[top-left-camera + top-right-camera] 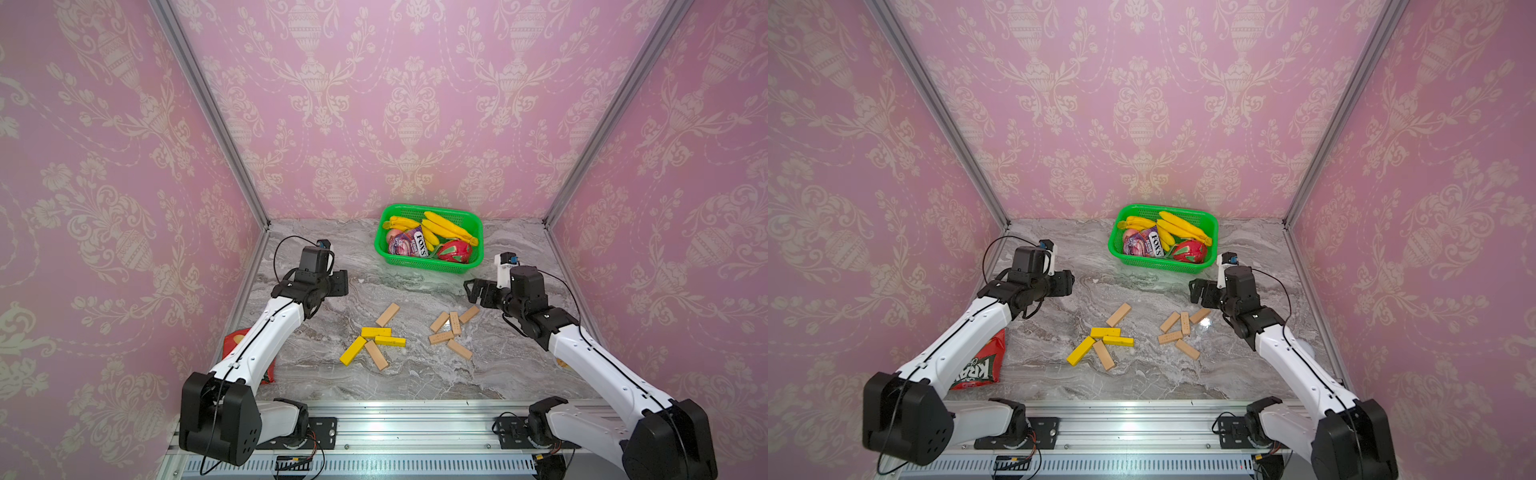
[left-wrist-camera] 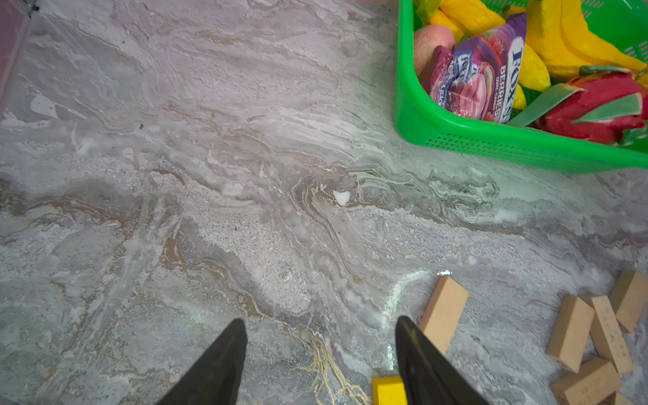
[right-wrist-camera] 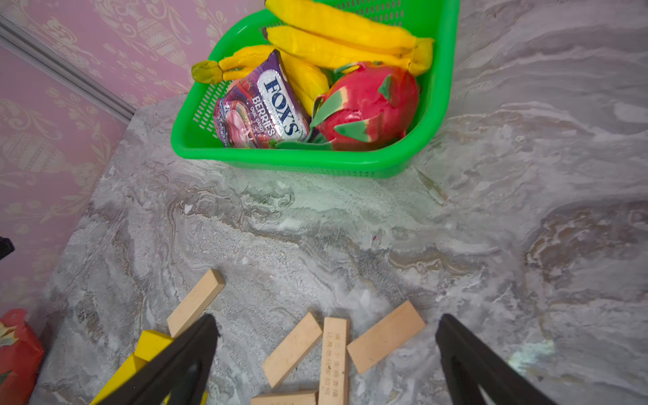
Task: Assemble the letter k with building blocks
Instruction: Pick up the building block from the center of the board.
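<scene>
Pink patterned walls (image 1: 415,104) close my marble table (image 1: 415,382) on three sides. An aluminium rail (image 1: 395,419) runs along the near edge, where both my arms are mounted. My left arm (image 1: 266,332) reaches in beside the left wall and my right arm (image 1: 590,353) beside the right one.

My left gripper (image 1: 340,284) hangs over bare marble, its jaws parted and nothing between them. From its wrist camera, one of its fingers (image 2: 417,350) shows just beside a wooden bar and a yellow bar end. My right gripper (image 1: 471,291) is spread wide and holds nothing, poised by the far edge of the wooden bars.

A green basket (image 1: 428,266) sits by the back wall. Open marble lies between it and the bars, and a second bare strip runs in front of the rail. A red snack bag (image 1: 980,365) lies partly under my left arm, with the white letters "KRA" showing.

The building blocks (image 1: 376,331) lie mid-table in two loose groups, not laid out as the letter k. The left group has three yellow bars and two wooden ones. The wooden group (image 1: 455,323) to its right has five bars.

In the basket, among bananas (image 1: 449,226) and a dragon fruit (image 1: 455,251), a candy pack (image 3: 266,105) reads "FOX'S BERRIES". One printed bar (image 3: 333,354) carries a column of characters too small to read.
</scene>
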Action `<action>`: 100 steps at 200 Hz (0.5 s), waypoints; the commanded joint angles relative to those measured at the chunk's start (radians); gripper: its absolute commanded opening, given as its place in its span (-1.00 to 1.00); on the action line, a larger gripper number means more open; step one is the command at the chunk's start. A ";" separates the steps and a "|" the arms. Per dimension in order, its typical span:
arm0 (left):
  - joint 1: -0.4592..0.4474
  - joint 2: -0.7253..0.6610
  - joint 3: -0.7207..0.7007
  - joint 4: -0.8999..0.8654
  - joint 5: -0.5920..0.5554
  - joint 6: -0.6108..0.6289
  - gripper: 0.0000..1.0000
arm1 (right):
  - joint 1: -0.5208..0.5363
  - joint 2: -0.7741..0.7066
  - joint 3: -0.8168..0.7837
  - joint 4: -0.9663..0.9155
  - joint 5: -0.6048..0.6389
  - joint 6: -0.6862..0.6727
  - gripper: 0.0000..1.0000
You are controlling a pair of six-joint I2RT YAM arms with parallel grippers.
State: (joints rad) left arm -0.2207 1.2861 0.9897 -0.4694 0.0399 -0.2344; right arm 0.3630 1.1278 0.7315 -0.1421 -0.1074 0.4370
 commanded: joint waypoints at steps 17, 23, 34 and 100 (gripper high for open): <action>-0.054 0.005 0.001 -0.124 0.124 0.026 0.36 | 0.129 0.057 0.009 -0.023 -0.015 0.188 1.00; -0.062 0.012 -0.003 -0.123 0.133 0.030 0.37 | 0.150 0.057 0.000 -0.013 -0.009 0.201 1.00; -0.078 0.025 -0.007 -0.121 0.148 0.036 0.34 | 0.177 0.051 -0.016 0.003 0.002 0.219 1.00; -0.228 0.176 0.007 -0.078 0.106 0.055 0.30 | 0.226 -0.014 -0.100 -0.004 0.004 0.267 1.00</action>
State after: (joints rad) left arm -0.4076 1.4174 0.9897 -0.5476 0.1524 -0.2039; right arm 0.5797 1.1446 0.6594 -0.1383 -0.1154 0.6670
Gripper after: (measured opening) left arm 0.652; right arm 0.998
